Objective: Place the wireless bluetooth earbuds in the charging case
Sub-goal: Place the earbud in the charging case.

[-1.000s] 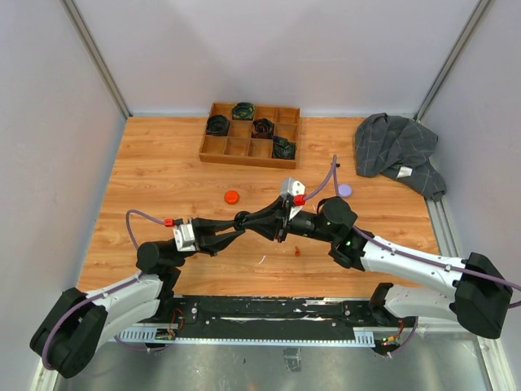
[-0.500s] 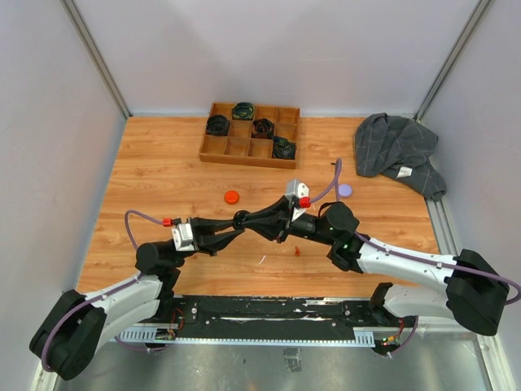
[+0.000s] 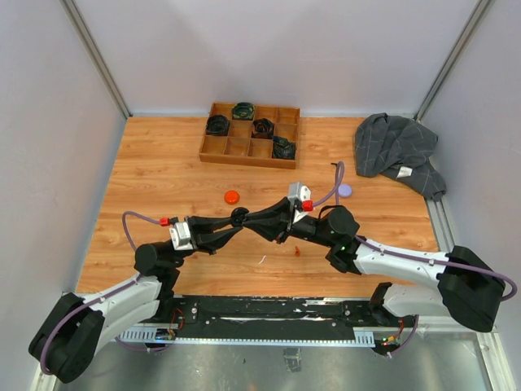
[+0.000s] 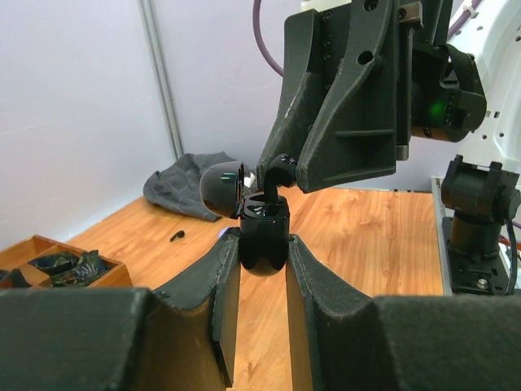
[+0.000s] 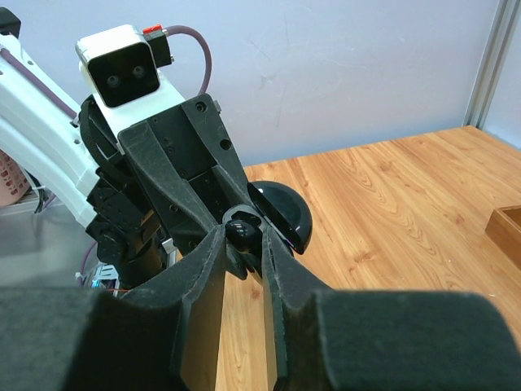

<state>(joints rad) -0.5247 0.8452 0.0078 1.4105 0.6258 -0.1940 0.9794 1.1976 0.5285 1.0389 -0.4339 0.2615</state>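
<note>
The charging case [image 3: 238, 217] hangs over the table [image 3: 163, 187], the tray [image 3: 244, 161] behind it, the cloth [image 3: 395, 151] far right.

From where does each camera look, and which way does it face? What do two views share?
Top external: above, behind the arm bases, looking down on the table; both arms show, left claw tip-to-tip with right claw.
Left wrist: on the left arm, looking along its claw, shut on the charging case, toward the right arm.
Right wrist: on the right arm, looking along its claw, shut on an earbud, toward the left arm.
Shared: both wrist views show earbud at open case.
</note>
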